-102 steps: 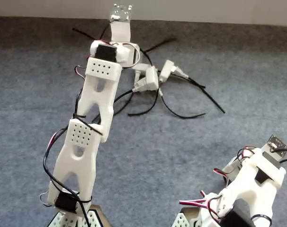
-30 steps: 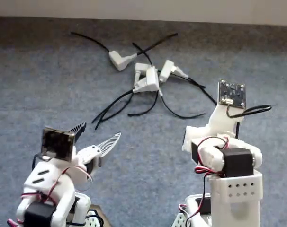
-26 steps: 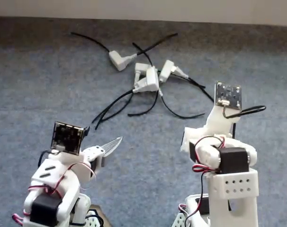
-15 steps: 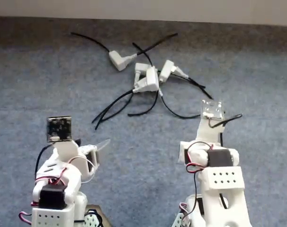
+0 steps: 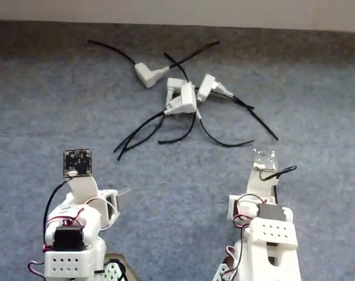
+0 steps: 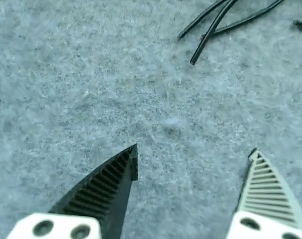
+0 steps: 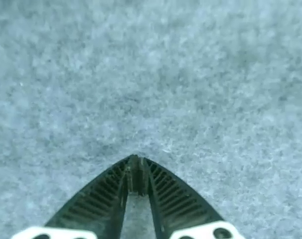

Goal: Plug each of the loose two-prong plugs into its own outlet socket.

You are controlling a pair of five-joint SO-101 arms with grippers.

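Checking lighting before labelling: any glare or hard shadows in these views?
High view: even light, no glare on the white plugs. Left wrist view: no hard shadow on the carpet under the open left gripper. Right wrist view: likewise under the shut right gripper.

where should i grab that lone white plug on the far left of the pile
Probably the plug's white body, pinched across its long sides, straight down from above. It lies flat on the carpet, apart from the other white pieces, with bare carpet on its near side. Its black cord trails away far-left, so keep off that end.
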